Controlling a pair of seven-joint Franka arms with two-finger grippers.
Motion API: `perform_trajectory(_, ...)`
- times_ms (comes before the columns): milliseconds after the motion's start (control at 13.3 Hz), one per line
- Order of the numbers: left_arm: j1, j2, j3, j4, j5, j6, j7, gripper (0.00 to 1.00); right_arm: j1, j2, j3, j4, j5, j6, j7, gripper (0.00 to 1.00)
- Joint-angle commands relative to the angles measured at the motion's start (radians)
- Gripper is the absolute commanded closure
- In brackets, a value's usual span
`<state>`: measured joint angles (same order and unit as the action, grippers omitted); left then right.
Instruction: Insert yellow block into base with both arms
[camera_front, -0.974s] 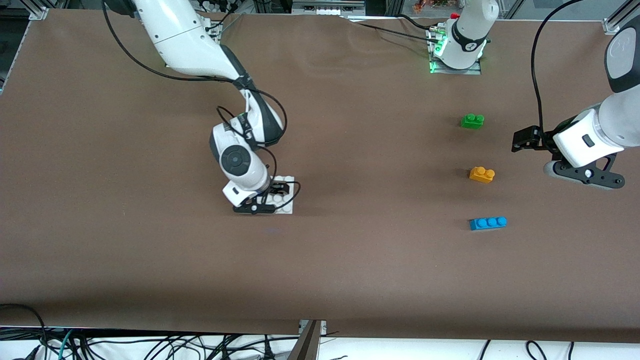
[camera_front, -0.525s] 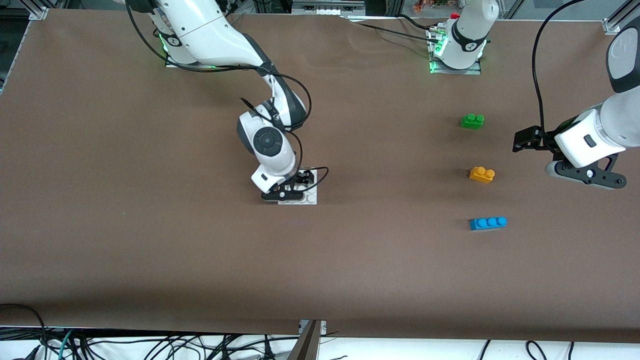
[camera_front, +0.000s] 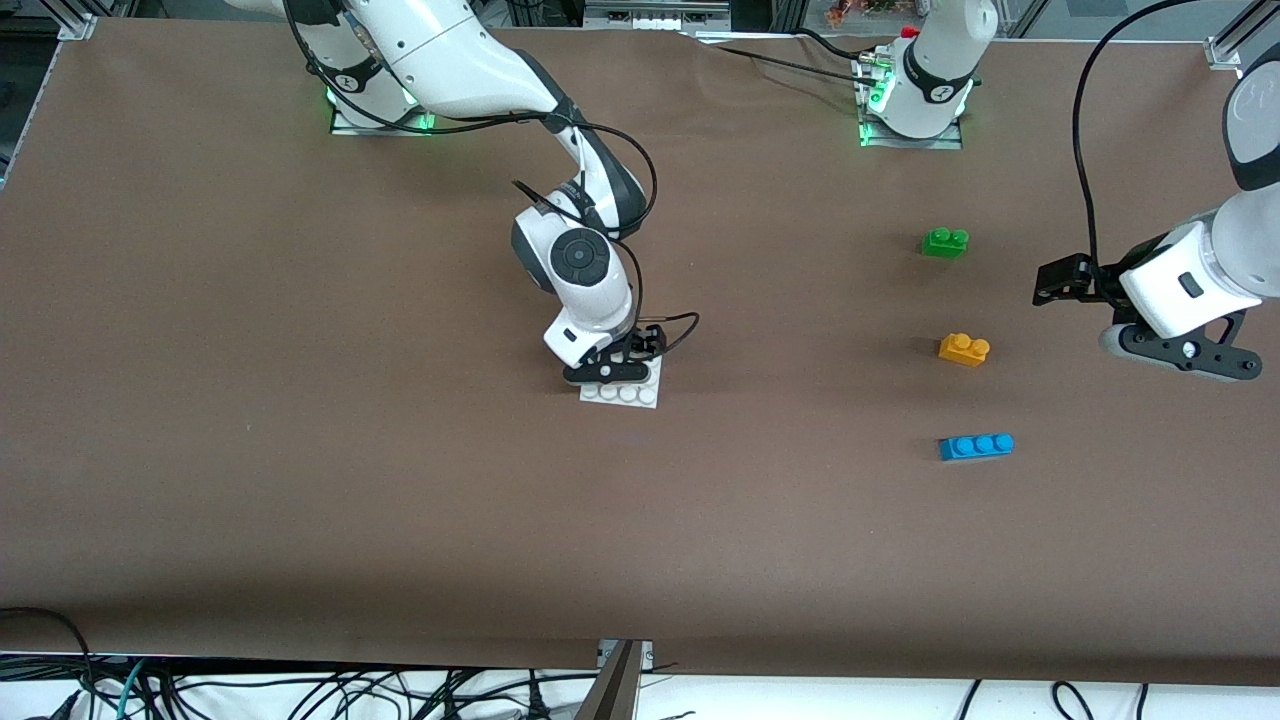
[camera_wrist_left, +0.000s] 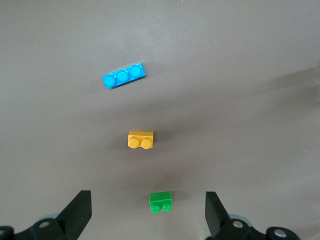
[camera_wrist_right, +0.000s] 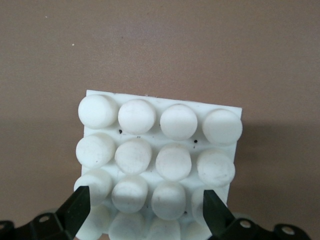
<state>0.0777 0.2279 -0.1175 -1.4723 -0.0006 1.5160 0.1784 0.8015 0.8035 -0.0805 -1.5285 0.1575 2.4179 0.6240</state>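
The yellow block (camera_front: 964, 349) (camera_wrist_left: 140, 139) lies on the table between a green brick and a blue brick. My left gripper (camera_front: 1185, 358) (camera_wrist_left: 146, 196) hangs open and empty over the table at the left arm's end, apart from the yellow block. The white studded base (camera_front: 622, 393) (camera_wrist_right: 159, 150) sits near the table's middle. My right gripper (camera_front: 612, 372) (camera_wrist_right: 146, 195) is down on it, one finger at each side of the base's edge nearest the wrist, wide open. The gripper hides the part of the base farthest from the front camera.
A green two-stud brick (camera_front: 944, 242) (camera_wrist_left: 160, 202) lies farther from the front camera than the yellow block. A blue three-stud brick (camera_front: 976, 446) (camera_wrist_left: 123, 76) lies nearer. Brown table surface spreads all round.
The right gripper has slid the base along the table toward the left arm's end. The left arm has shifted only slightly.
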Motion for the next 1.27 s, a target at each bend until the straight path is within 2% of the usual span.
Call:
perform_trajectory(0,0.004,-0.006,-0.001,-0.002,0.005,-0.005,0.024,0.00,0.008,0.020,-0.010,0.031,0.013,0.000,0.005,0.00)
perform_trajectory(375,0.004,-0.006,-0.002,-0.002,0.005,-0.007,0.024,0.00,-0.010,-0.006,-0.031,0.042,0.002,-0.043,0.000,0.00)
perform_trajectory(525,0.004,-0.006,-0.002,-0.002,0.005,-0.007,0.024,0.00,-0.011,-0.010,-0.059,0.041,-0.019,-0.046,-0.003,0.00)
perform_trajectory(1199,0.010,0.008,0.009,-0.002,0.011,0.006,0.046,0.00,-0.021,0.014,-0.058,0.041,0.005,-0.034,0.013,0.00)
